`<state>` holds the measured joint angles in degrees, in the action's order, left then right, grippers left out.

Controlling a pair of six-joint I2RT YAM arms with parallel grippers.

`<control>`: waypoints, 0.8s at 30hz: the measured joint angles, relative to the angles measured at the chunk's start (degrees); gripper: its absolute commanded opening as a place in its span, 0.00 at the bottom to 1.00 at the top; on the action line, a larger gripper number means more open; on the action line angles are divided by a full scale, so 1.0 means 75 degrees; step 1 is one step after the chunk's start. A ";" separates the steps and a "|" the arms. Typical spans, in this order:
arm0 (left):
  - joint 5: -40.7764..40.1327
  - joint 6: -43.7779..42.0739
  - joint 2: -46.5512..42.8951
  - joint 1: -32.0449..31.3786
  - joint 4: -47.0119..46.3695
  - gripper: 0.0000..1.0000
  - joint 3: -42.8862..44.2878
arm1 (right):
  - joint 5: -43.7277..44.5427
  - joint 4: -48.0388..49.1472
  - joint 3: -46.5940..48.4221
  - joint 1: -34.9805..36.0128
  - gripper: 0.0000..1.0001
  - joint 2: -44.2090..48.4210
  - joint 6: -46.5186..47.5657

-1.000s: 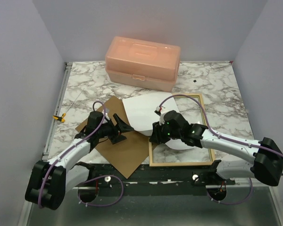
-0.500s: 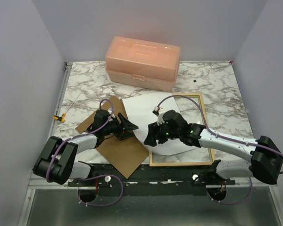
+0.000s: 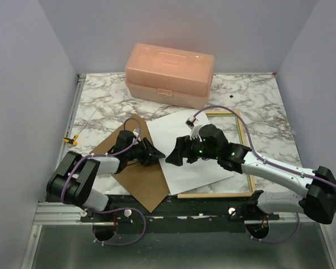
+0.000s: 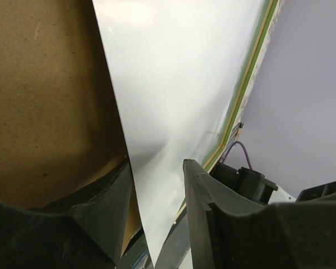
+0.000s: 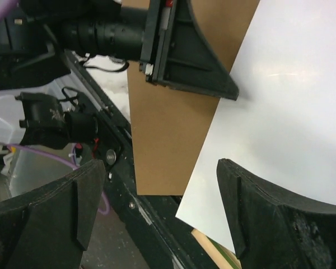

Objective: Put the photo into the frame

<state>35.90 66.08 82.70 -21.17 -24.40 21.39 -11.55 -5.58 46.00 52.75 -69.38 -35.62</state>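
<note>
Top external | photo [image 3: 173,128] blank-side up — long axis far-left to near-right | left hand [image 4: 157,165] ajar astride edge | right hand [image 5: 159,166] open

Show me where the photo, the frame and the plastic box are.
photo [image 3: 196,174], top view, white near part.
frame [image 3: 224,194], top view, near rail.
box [image 3: 171,73], top view, lid.

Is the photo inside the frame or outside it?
Not inside. The photo lies skewed across the frame's left rail, its left edge over the brown board.
</note>
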 measured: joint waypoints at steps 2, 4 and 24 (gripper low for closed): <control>-0.0017 -0.0047 0.0137 -0.0064 -0.0044 0.42 0.0009 | -0.0047 0.0006 0.0012 -0.0175 0.89 0.0012 -0.0131; -0.0047 -0.0079 0.0224 -0.0140 -0.0055 0.39 0.0050 | -0.0163 -0.0003 0.0012 -0.0446 0.88 0.0009 -0.0309; -0.0291 -0.0839 -0.0344 -0.0297 0.0513 0.00 0.0469 | -0.1804 0.0554 -0.0571 -0.2865 0.89 0.0385 -0.1338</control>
<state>33.71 59.79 80.12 -23.40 -20.56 24.91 -25.08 -1.43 41.71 31.27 -66.50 -45.65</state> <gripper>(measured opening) 0.009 0.887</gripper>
